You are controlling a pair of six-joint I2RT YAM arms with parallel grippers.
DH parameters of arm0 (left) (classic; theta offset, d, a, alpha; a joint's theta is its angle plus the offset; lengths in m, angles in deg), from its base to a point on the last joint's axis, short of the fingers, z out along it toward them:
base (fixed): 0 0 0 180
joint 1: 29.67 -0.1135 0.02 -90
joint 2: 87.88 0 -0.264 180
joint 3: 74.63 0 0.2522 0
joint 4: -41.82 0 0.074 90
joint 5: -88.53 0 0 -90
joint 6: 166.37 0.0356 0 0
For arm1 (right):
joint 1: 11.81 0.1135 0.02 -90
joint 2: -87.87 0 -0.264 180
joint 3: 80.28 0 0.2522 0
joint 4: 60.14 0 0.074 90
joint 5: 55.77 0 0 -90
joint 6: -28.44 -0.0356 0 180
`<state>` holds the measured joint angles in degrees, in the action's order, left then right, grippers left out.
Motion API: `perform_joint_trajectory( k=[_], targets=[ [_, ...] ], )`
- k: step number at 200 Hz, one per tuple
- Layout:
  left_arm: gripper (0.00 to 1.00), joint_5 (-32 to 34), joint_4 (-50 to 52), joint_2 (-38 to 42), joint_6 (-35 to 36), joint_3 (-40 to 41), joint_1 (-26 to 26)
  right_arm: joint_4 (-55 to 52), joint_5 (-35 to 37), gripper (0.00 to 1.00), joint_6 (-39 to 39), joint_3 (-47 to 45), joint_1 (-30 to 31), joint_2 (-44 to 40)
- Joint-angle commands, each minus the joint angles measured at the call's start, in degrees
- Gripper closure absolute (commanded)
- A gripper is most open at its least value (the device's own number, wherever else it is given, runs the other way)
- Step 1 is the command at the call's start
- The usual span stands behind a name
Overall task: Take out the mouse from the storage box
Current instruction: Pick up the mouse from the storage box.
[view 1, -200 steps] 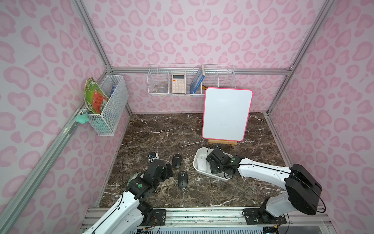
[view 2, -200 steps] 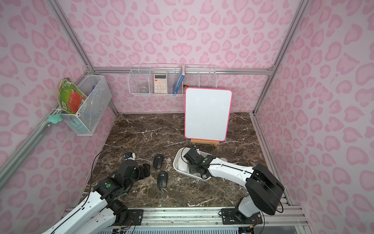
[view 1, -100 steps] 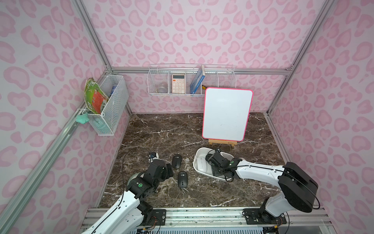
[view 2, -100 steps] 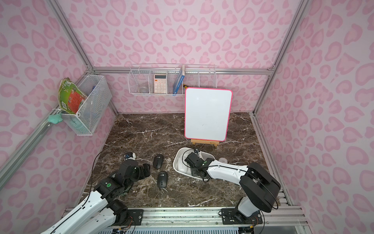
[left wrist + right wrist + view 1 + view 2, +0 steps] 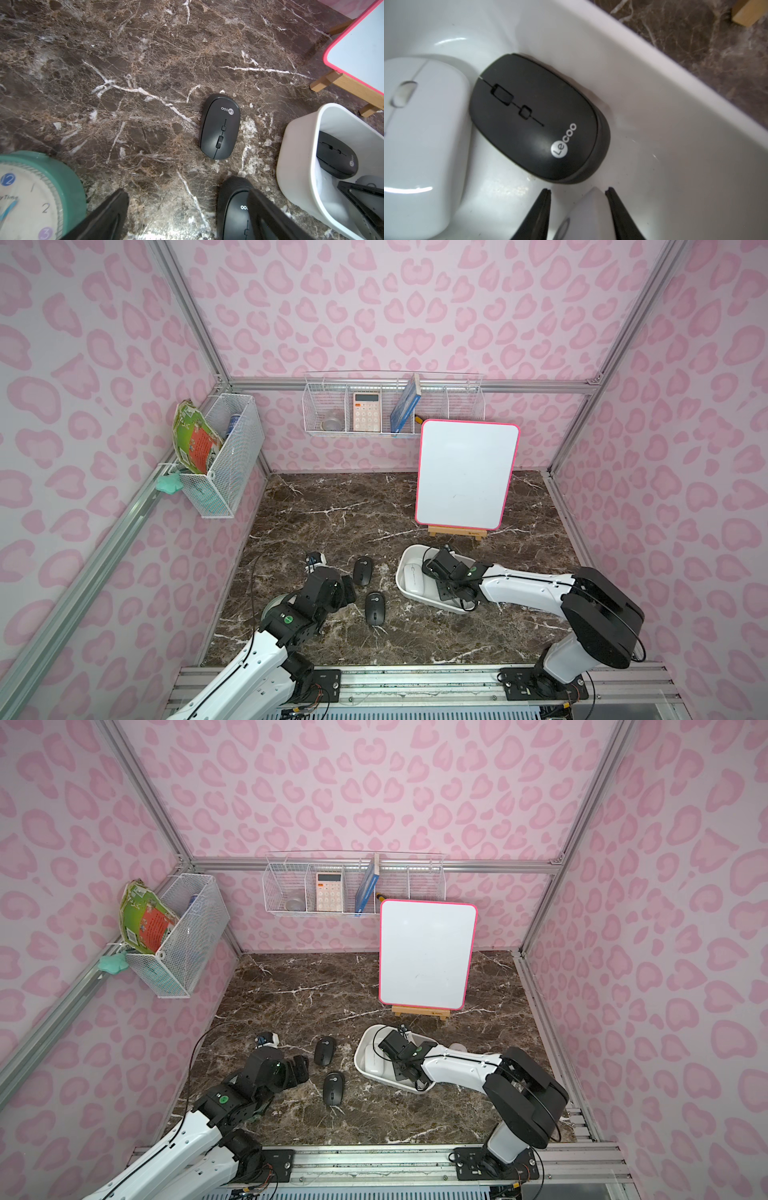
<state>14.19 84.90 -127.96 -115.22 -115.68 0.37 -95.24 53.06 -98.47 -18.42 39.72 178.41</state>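
Observation:
The storage box (image 5: 401, 572) (image 5: 359, 1056), a shallow white tub, sits on the marble right of centre. In the right wrist view it holds a large white mouse (image 5: 419, 124), a black mouse (image 5: 533, 120) and a smaller white mouse (image 5: 583, 214). My right gripper (image 5: 578, 190) (image 5: 430, 568) is down inside the box, shut on that smaller white mouse. Two more black mice (image 5: 362, 570) (image 5: 375, 608) lie on the table left of the box. My left gripper (image 5: 187, 191) (image 5: 347, 589) hovers open beside them.
A pink-framed whiteboard (image 5: 465, 475) on a wooden easel stands just behind the box. A teal clock (image 5: 31, 187) lies beside the left gripper. Wire baskets (image 5: 224, 456) (image 5: 392, 406) hang on the left and back walls.
My right gripper has closed from half open onto the smaller white mouse inside the box. The left arm and the mice on the table have not moved.

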Motion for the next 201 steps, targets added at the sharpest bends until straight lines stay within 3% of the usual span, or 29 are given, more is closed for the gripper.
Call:
perform_joint_trajectory(
  k=[1, 98, 157, 201],
  targets=[
    [0.06, 0.2, -0.8, 0.0, 0.4, -0.4, -0.1, -0.6, -0.2, 0.77, 0.6, 0.9, -0.7, -2.2],
    [0.06, -2.3, -2.8, -2.1, 0.7, -1.1, -0.1, -3.5, -6.7, 0.79, -2.6, -4.5, -8.8, -24.3],
    [0.06, -3.3, -3.4, -2.7, 0.5, -1.4, 0.0, -7.6, -10.0, 0.80, -8.0, -13.7, -14.4, -39.9],
    [0.06, -3.7, -3.7, -3.1, 0.3, -1.4, 0.0, -6.1, -15.0, 0.82, -11.9, -22.3, -18.7, -45.9]
  ],
)
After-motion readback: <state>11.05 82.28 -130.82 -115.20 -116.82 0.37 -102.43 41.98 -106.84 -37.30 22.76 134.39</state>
